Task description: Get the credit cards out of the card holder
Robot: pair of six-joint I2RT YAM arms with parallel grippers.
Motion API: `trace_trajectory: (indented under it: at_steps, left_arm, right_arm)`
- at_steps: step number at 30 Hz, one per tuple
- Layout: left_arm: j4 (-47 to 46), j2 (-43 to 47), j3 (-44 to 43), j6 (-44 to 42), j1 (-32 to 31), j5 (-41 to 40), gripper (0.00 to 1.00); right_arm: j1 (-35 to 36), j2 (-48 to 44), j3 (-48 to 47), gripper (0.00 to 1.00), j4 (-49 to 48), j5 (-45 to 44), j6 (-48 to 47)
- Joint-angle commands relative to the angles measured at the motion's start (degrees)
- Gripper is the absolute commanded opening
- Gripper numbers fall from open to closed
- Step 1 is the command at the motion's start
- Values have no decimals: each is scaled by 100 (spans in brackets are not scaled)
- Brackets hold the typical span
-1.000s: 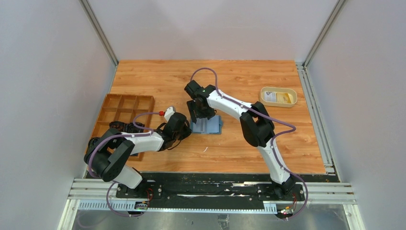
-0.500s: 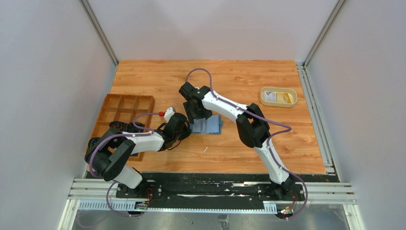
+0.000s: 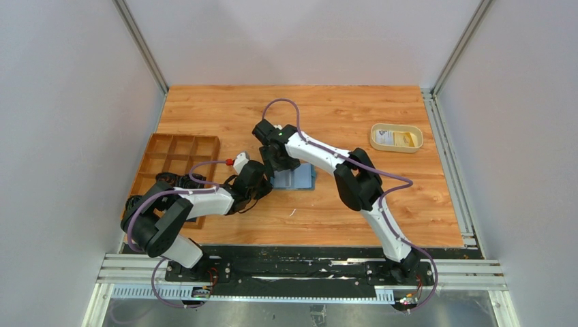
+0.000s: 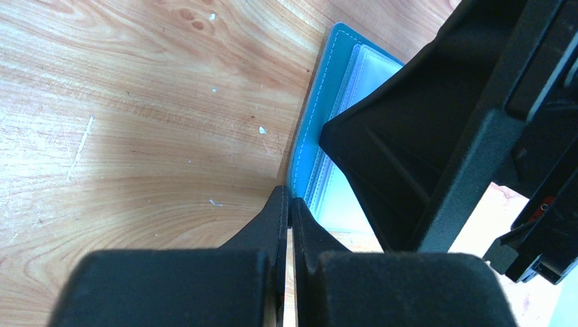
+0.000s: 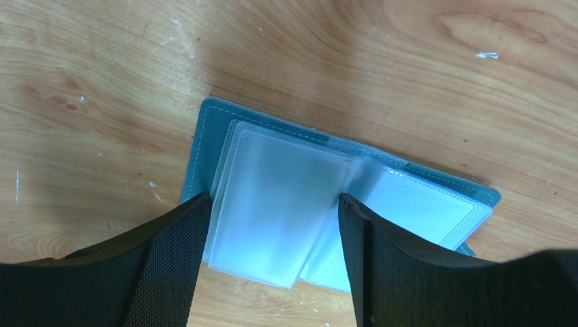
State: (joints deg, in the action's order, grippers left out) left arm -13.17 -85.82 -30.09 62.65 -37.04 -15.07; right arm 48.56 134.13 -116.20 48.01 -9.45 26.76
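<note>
Card holder [image 3: 300, 179], blue and folded open, lies flat on the tabletop [image 3: 354, 109] near the middle, a little toward the near edge. Inside it are clear milky sleeves stacked on the left half and one more on the right half; what they hold cannot be made out.

The right gripper [image 5: 272, 199] hangs directly over the holder, pointing down. Its jaws are apart and stand on either side of the topmost sleeve: one finger over the holder's blue left border, the other at the fold in the middle. The sleeve fills nearly the whole gap between them, and whether the fingers press on it cannot be told.

The left gripper [image 4: 289, 201] reaches in low from the left. Its jaws are together, with nothing visible between them, and the tips sit right at the stitched blue border of the holder's near left corner. Whether they touch it is not clear. In the left wrist view the right gripper's black body looms just beside, covering much of the holder.

Two credit cards [image 3: 395, 139], one whitish and one yellow, lie side by side in a cream oval dish [image 3: 397, 150] toward the far right of the tabletop, well apart from the holder and both grippers.

A brown wooden tray [image 3: 183, 136] with square compartments rests at the left edge, its near part hidden under the left arm.
</note>
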Motion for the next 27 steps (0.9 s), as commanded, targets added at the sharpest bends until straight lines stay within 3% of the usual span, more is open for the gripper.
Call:
trace_trajectory:
  at_steps: [1, 6, 11, 18, 27]
  left_arm:
    - [51, -106, 119, 36, -55, -322, 0]
    - [51, -167, 110, 67, -57, -330, 0]
    - [55, -180, 109, 76, -58, -362, 0]
    - [64, -147, 160, 122, -62, -433, 0]
    - [102, -118, 123, 151, -49, -611, 0]
  right_arm:
    - [84, -102, 753, 72, 354, -982, -264]
    - [84, -475, 1323, 73, 351, -1482, -523]
    - [93, -524, 1236, 77, 525, -1800, -808]
    - [93, -701, 1136, 80, 428, -1451, -864]
    - [84, -1500, 1724, 82, 220, -1101, -801]
